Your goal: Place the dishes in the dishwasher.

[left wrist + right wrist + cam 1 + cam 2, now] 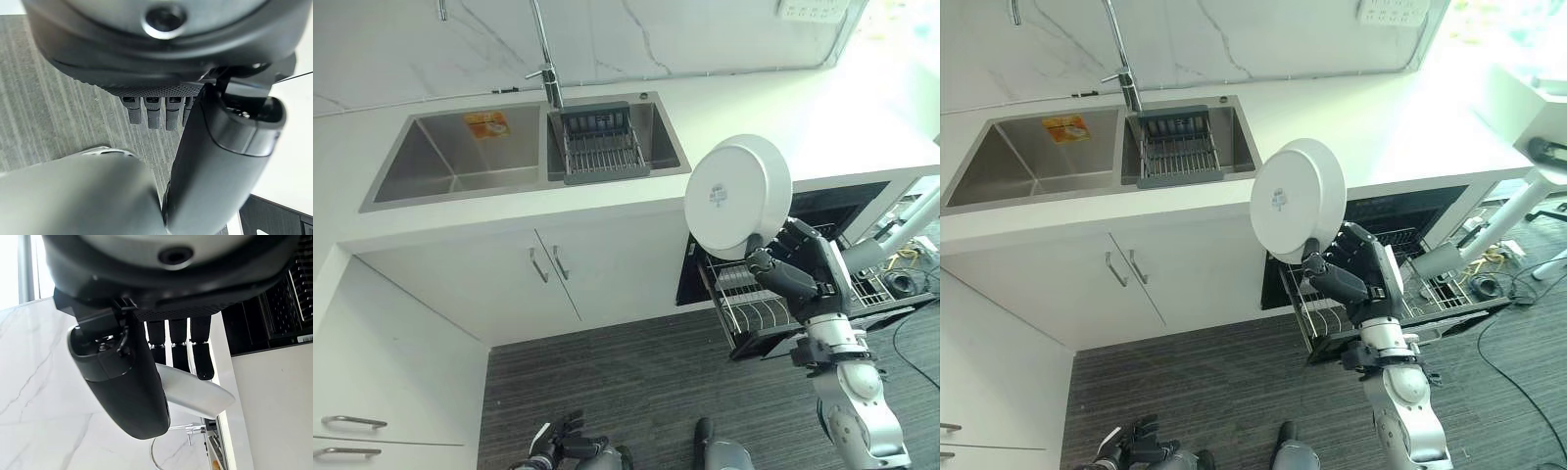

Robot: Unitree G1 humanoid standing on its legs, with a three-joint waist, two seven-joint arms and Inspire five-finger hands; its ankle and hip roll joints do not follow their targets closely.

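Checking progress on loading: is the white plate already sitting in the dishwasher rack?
No: the round white plate is held up in the right hand, above the pulled-out wire dishwasher rack.

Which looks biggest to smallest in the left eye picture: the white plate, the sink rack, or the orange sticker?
1. White plate, held up near the camera, so it looks extra big
2. Sink rack, not much smaller
3. Orange sticker
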